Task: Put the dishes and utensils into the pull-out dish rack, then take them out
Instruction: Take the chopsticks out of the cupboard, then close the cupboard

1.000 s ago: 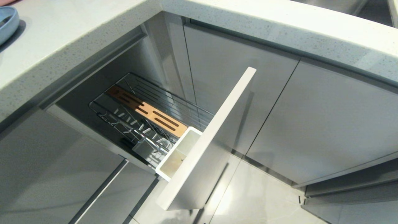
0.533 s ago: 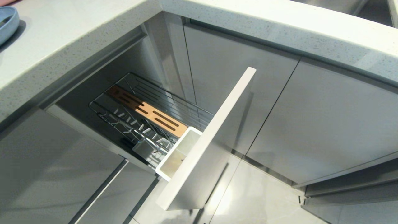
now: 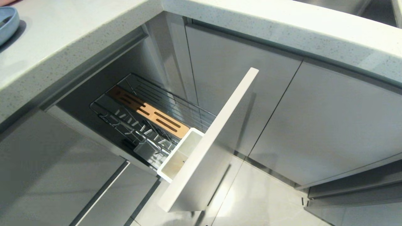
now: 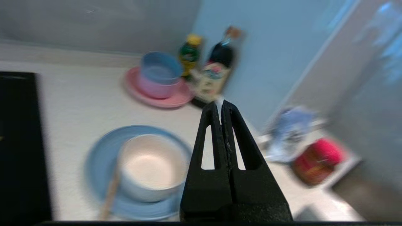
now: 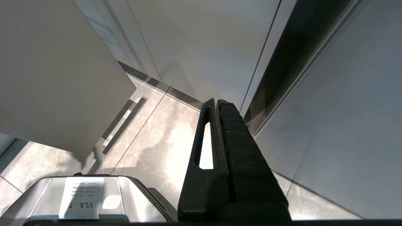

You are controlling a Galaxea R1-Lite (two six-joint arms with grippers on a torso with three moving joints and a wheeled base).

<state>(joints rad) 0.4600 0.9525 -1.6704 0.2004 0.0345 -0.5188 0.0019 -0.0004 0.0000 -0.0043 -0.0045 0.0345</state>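
- While neither arm was caught in the head view, the light-blue plate [image 3: 7, 22] was glimpsed at the far left edge of the worktop [image 3: 62, 47], only its rim being shown.
- In the left wrist view the plate [image 4: 100, 157] was found flat on the worktop, with the white bowl [image 4: 150, 166] set on it and a light-wood chopstick [image 4: 110, 194] leaned over the plate's rim against the bowl; the metal cutlery could not be made out.
- The left gripper [image 4: 221, 105] was held above the worktop just beside the plate and bowl, its jaws pressed fully together, nothing being pinched between them and nothing touched.
- Beyond it, a pink plate with stacked blue and pink bowls [image 4: 158, 81] and two bottles [image 4: 207, 69] were seen by the wall.
- Toward the middle of the head view the pull-out dish rack [image 3: 150, 116] was drawn out of the cabinet, its wooden strip [image 3: 147, 114], prongs and white utensil cup [image 3: 182, 153] carrying no dishes, and its pale front panel [image 3: 210, 144] stood ahead of it.
- On the right, the right gripper [image 5: 217, 102] was pointed at the floor [image 5: 150, 141] before the cabinet doors, its jaws closed together on nothing.
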